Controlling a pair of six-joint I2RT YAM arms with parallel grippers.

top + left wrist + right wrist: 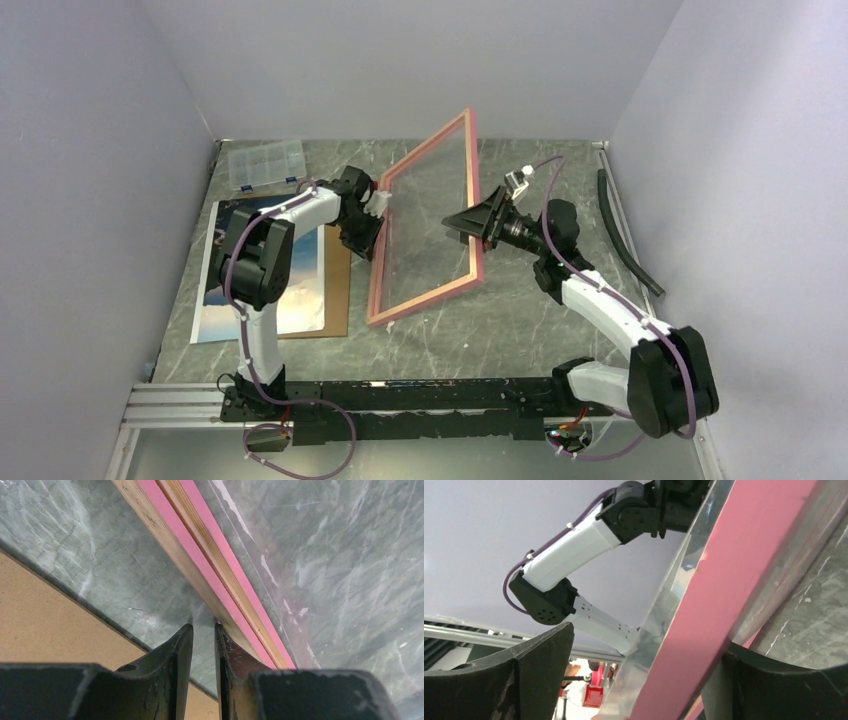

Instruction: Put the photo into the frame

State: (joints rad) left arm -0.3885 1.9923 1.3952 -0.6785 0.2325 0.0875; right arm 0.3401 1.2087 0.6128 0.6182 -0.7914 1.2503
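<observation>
The frame, pink with a clear pane, stands tilted on its lower edge in the middle of the table. My left gripper is beside its left rail; in the left wrist view the pink and tan rail runs down to the narrowly spaced fingertips of the left gripper. My right gripper is open around the right rail, and the pink rail passes between the wide fingers of the right gripper, close to the right one. The photo lies face up at the left, partly under my left arm.
A brown backing board lies under the photo and shows in the left wrist view as well. A clear compartment box sits at the back left. A black hose lies along the right wall. Walls close three sides.
</observation>
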